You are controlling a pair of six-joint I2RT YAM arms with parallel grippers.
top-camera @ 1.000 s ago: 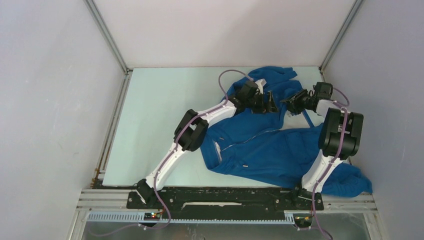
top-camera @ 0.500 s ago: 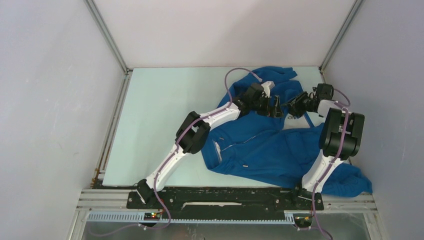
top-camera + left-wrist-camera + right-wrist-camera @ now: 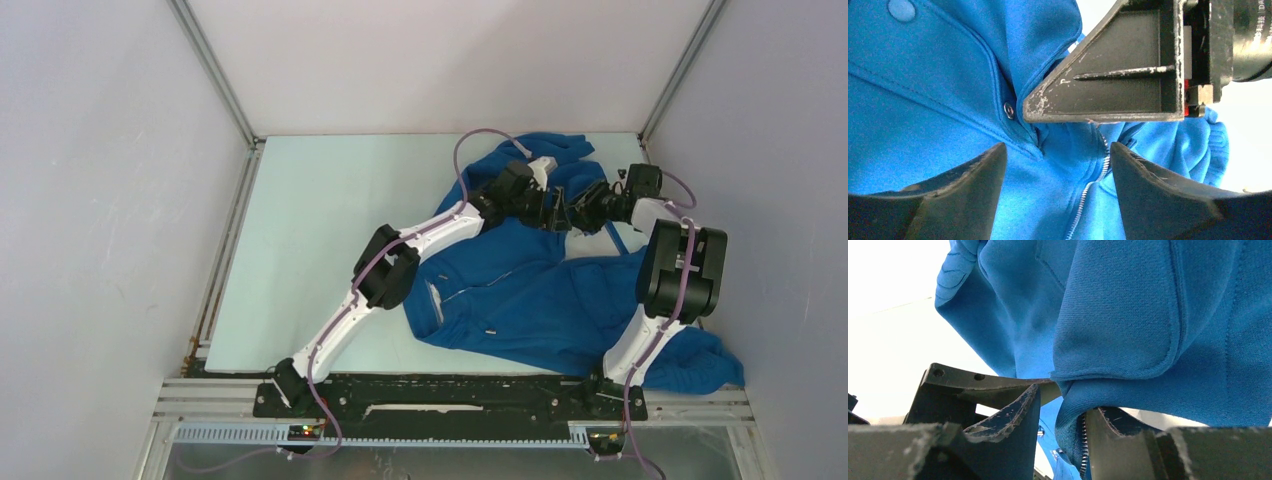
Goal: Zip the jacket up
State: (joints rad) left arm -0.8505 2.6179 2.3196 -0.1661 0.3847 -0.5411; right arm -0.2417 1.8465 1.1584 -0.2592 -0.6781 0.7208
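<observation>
The royal-blue jacket (image 3: 530, 295) lies crumpled on the right half of the table, with one part hanging over the front right edge. My right gripper (image 3: 582, 213) is at the jacket's upper part. In the right wrist view it (image 3: 1063, 400) is shut on a folded jacket edge with zipper teeth (image 3: 1081, 440) and holds it off the table. My left gripper (image 3: 556, 213) is open and empty, tip to tip with the right one. In the left wrist view its fingers (image 3: 973, 175) straddle the light zipper line (image 3: 1088, 192), below a right finger (image 3: 1108, 85) and a dark snap (image 3: 1008, 109).
The pale green table top (image 3: 320, 220) is walled on the left, back and right. The black mounting rail (image 3: 450, 395) runs along the near edge. The left arm's cable (image 3: 462, 160) loops above the jacket.
My left gripper has moved right and a little farther back, closing in on the right gripper. The right gripper has barely moved. The jacket has barely moved.
</observation>
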